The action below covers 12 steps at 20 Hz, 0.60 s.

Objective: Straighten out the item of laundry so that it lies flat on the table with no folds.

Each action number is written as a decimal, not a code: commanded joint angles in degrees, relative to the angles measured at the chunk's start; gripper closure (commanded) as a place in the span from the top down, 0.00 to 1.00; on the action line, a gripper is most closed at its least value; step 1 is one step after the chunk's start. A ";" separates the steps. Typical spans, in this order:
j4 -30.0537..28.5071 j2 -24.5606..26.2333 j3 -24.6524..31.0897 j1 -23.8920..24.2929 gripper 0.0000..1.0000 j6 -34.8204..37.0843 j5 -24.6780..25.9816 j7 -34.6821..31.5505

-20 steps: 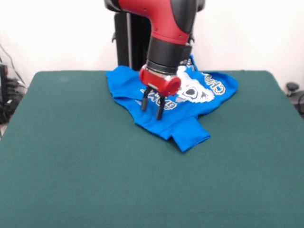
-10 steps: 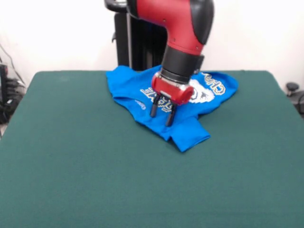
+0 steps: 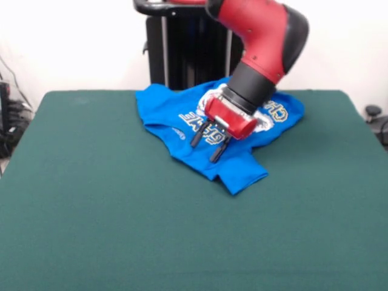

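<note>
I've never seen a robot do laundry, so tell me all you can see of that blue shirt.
The blue shirt is a small bright blue short-sleeved tee, apparently soft cloth, with white lettering across its front. It lies crumpled near the far edge of the green table, one sleeve pointing toward the camera. The robot's hand, open, hangs tilted over its middle; whether it touches the cloth is unclear.

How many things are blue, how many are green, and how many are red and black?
Blue: 1, the T-shirt
Green: 1, the table
Red and black: 1, the robot arm with its tool
Total: 3
</note>
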State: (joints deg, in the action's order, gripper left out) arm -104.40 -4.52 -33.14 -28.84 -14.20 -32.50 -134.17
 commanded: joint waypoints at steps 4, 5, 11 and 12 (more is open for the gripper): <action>9.23 17.20 -6.71 -3.18 1.00 3.83 -12.01 -3.15; 9.54 17.87 -7.18 -3.49 1.00 3.86 -12.49 -3.32; 9.60 23.01 -11.59 -5.31 1.00 1.63 -16.09 -3.59; 9.50 23.77 -12.12 -5.38 1.00 0.90 -16.74 -3.74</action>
State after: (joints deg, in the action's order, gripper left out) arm -100.73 11.11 -44.40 -34.44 -14.19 -43.60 -134.17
